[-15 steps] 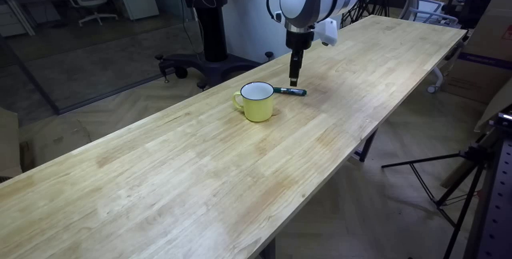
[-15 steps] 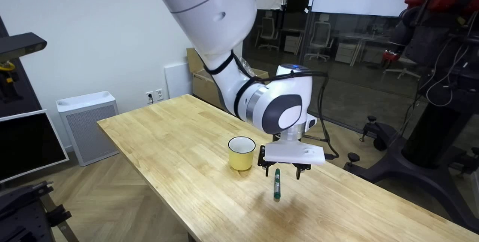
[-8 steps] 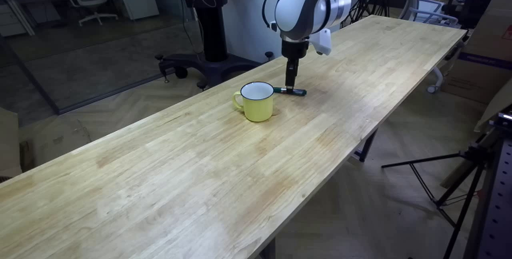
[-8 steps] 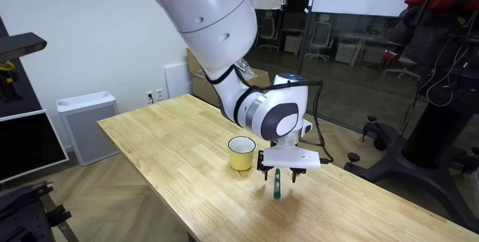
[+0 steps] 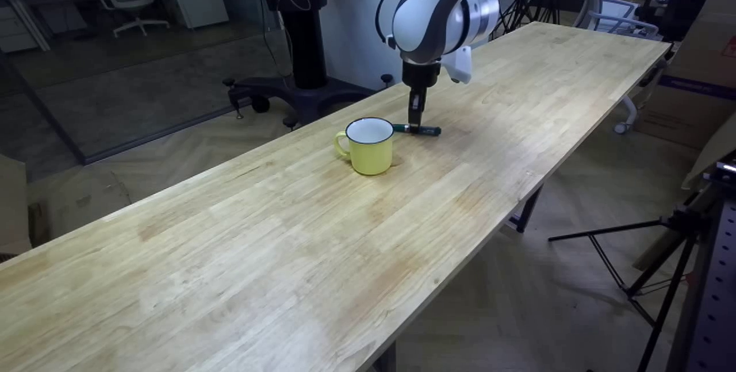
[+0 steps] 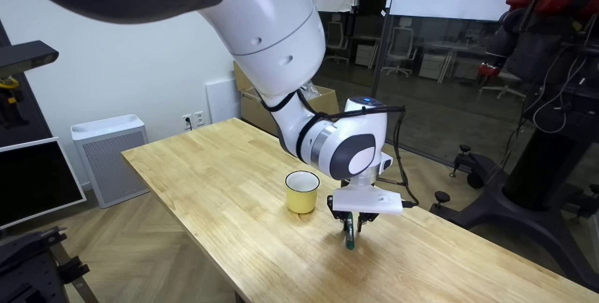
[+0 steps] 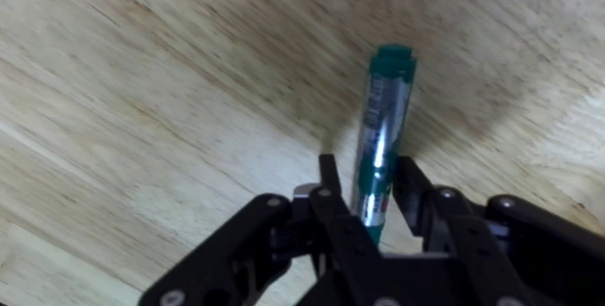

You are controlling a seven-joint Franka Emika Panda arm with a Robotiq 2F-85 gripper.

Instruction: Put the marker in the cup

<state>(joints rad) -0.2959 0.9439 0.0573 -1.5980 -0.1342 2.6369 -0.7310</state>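
Observation:
The marker [image 7: 385, 117], dark green with a silvery label, lies on the table between the fingers of my gripper [image 7: 365, 161]. In the wrist view the right finger [image 7: 410, 187] appears to touch its side, while a gap separates it from the left finger [image 7: 329, 173]. The jaws stand partly closed, low at the table. Beside the marker [image 6: 350, 237] stands the yellow cup [image 6: 301, 200], upright, with a white inside and dark rim. In an exterior view the cup [image 5: 371, 156] shows its handle and hides one end of the marker [image 5: 428, 130]. The wrist view does not show the cup.
The long wooden table [image 5: 276, 245] carries the cup and marker. A dark wheeled stand [image 5: 307, 90] is behind its far edge. A cardboard box [image 6: 257, 111] sits beyond the table's end, and a tripod [image 5: 650, 280] stands off the near side.
My gripper has come down to the table around the marker, and its fingers have drawn much closer together. The marker has shifted slightly sideways. The cup has stayed put.

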